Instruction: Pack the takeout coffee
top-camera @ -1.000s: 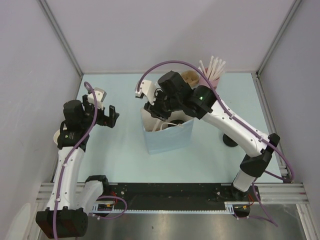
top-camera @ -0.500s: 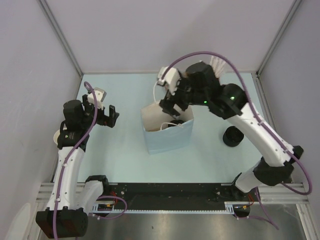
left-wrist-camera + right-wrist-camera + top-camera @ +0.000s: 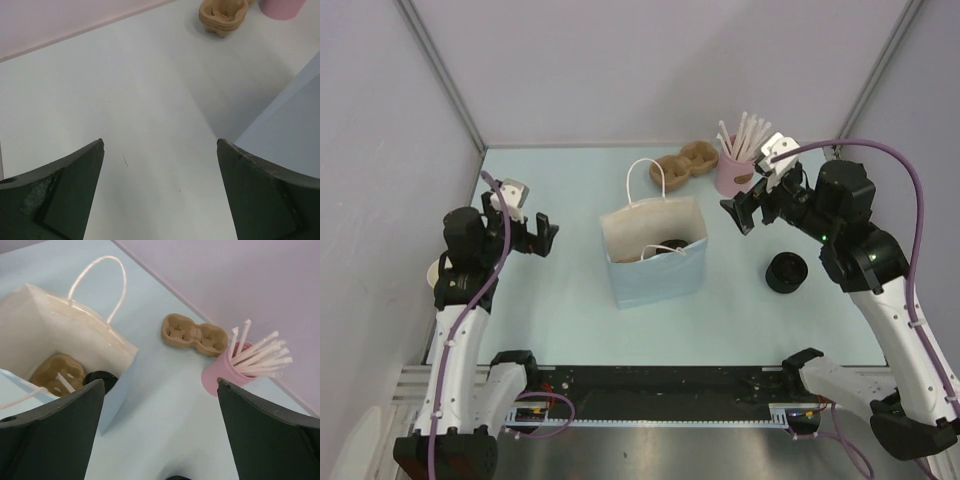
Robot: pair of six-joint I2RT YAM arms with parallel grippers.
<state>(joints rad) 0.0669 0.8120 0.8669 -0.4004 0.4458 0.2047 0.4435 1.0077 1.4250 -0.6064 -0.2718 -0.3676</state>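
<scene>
Right end effector [image 3: 750, 205] withdrawn from bag [image 3: 660, 275], fingers apart, takeout coffee [image 3: 669, 246] left inside.

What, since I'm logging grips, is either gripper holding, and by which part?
Nothing is held. The left gripper and the right gripper both stand open, with nothing between their fingers.

A pale blue table [image 3: 570, 330] stands closed in by plain lavender walls [image 3: 650, 60] behind it and on both sides. Metal posts [image 3: 440, 72] rise at its back corners. The light is even.
</scene>
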